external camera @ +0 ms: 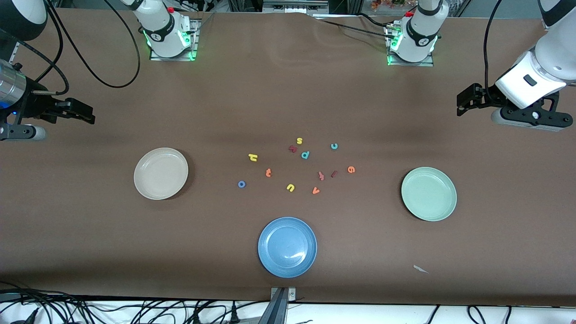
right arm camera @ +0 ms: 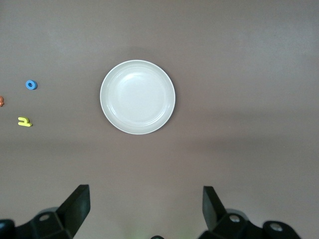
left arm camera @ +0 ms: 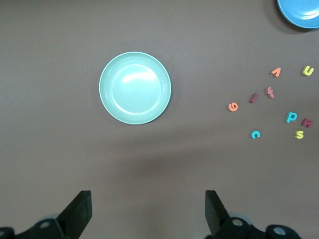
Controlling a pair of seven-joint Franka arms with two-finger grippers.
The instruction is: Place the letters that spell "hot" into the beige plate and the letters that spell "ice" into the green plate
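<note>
The beige plate lies empty toward the right arm's end, the green plate empty toward the left arm's end. Between them on the table lie the yellow h, orange t, blue o, dark red i, teal c and orange e. My left gripper hangs open and empty above the table by the green plate. My right gripper hangs open and empty by the beige plate.
An empty blue plate sits nearest the front camera. Mixed among the letters are a yellow s, teal p, yellow u, orange v and two reddish letters. A paper scrap lies near the front edge.
</note>
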